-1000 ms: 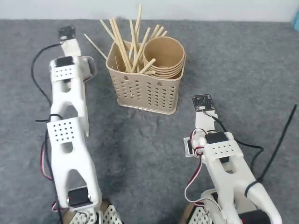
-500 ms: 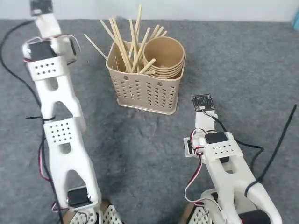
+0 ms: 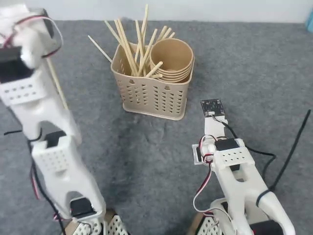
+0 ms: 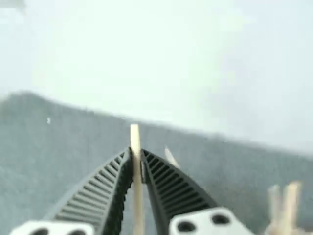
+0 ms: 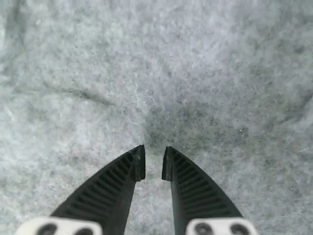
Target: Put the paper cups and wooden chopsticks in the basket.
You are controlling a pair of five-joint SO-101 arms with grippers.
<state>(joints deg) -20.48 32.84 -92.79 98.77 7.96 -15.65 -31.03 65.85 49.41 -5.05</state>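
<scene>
A beige slotted basket [image 3: 152,95] stands at the table's back middle. It holds a stack of paper cups [image 3: 171,61] and several wooden chopsticks [image 3: 129,41] standing on end. My left gripper [image 4: 136,154] is shut on one chopstick [image 4: 135,164], raised high at the far left; this chopstick [image 3: 57,85] hangs slanted below the left arm [image 3: 27,83]. Another chopstick [image 3: 99,48] lies slanted by the basket's back left corner. My right gripper [image 5: 153,164] hovers low over bare carpet in front of the basket, its fingers almost together with nothing between them.
Grey carpet [image 3: 142,147] covers the table. The right arm [image 3: 230,161] stands at the front right, its cable [image 3: 288,156] trailing off to the right. A pale wall runs behind the carpet's far edge.
The left arm has risen and swung out to the left, lifting the chopstick off the carpet. The right arm and the basket have not moved.
</scene>
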